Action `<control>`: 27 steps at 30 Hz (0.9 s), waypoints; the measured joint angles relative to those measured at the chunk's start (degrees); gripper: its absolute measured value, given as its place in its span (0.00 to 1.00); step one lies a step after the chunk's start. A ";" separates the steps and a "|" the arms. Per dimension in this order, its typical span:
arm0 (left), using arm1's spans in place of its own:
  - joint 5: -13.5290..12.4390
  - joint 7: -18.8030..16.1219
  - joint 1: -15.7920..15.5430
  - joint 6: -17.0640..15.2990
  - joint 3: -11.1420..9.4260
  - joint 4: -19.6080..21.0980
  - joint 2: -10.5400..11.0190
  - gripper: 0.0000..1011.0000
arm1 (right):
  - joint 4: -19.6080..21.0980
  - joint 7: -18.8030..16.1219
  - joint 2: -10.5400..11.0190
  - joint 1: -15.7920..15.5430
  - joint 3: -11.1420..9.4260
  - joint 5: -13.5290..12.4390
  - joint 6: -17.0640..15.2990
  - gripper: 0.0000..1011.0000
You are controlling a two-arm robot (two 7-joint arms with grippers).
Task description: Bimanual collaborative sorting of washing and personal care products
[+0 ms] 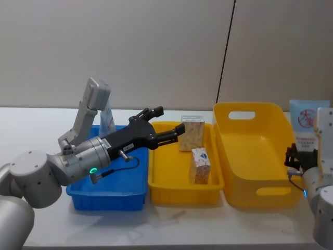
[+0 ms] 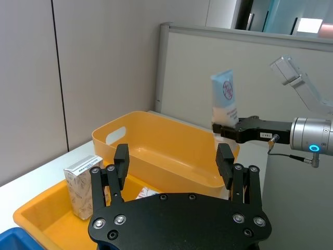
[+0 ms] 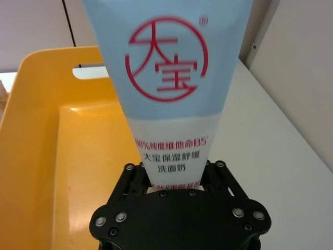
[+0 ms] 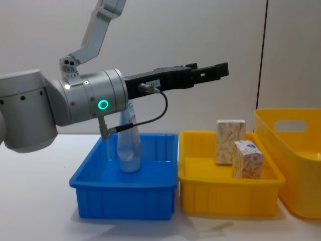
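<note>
Squeeze tube (image 3: 166, 104) above white table (image 1: 36, 122), grey wall (image 1: 130, 52)

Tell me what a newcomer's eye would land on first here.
First, the big light-blue tube with its red circle logo, held upright in the right end effector by the right side of the large yellow bin. Next, the left end effector, open, hanging above where the blue bin meets the small yellow tray, which holds two speckled boxes.
</note>
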State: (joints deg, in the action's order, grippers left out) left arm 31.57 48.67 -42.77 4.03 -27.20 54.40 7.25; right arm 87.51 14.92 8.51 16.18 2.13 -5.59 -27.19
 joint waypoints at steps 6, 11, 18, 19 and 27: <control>0.00 0.00 0.00 0.00 0.00 0.00 0.00 0.99 | -0.21 0.05 -0.16 -0.12 -0.45 -0.18 -0.65 0.54; 0.00 0.00 0.00 0.00 0.00 0.00 0.00 0.99 | -0.30 0.06 -0.22 -0.17 -0.65 -0.31 -0.94 0.68; 0.00 0.00 0.00 0.00 0.00 0.00 0.00 0.99 | -0.39 0.06 -0.29 -0.21 -0.85 -0.40 -1.20 0.89; 0.00 0.00 0.00 0.00 0.00 0.00 0.00 0.99 | -0.40 0.06 -0.30 -0.22 -0.87 -0.41 -1.25 0.92; 0.00 0.00 0.00 0.00 0.00 0.00 0.00 0.99 | -0.45 0.06 -0.33 -0.25 -0.97 -0.46 -1.36 0.99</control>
State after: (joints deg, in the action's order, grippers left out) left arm 31.57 48.67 -42.77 4.03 -27.20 54.40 7.26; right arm 87.07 14.98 8.18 15.93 1.16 -6.04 -28.55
